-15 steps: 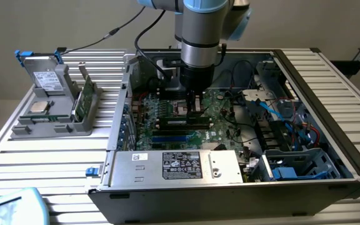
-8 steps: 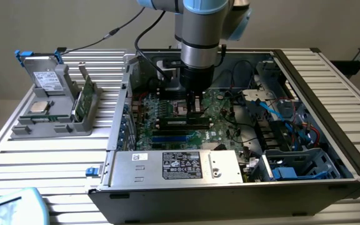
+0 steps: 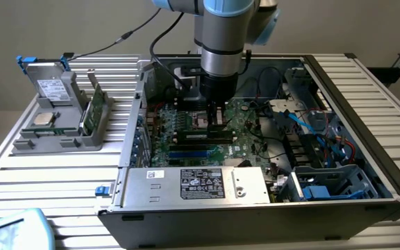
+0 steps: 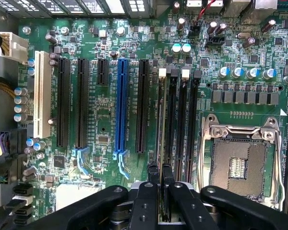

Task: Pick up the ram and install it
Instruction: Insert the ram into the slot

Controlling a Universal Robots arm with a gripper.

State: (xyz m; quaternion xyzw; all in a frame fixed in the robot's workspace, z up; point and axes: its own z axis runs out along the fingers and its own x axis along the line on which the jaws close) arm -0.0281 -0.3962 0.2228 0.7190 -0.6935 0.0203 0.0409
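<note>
The gripper [image 4: 159,176] is pinching the ram [image 4: 161,120] by its top edge, fingers drawn close on it, holding it edge-on in line with the black memory slots [image 4: 182,124] beside the processor socket [image 4: 240,158]. Judged good practice: keeping the stick upright and pressing evenly along its length.

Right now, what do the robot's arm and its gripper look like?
The arm is a round silver-grey tube with light blue joint caps and a black ring; a black cable runs beside it. The gripper is black, with narrow fingers fixed by round bolts.
</note>
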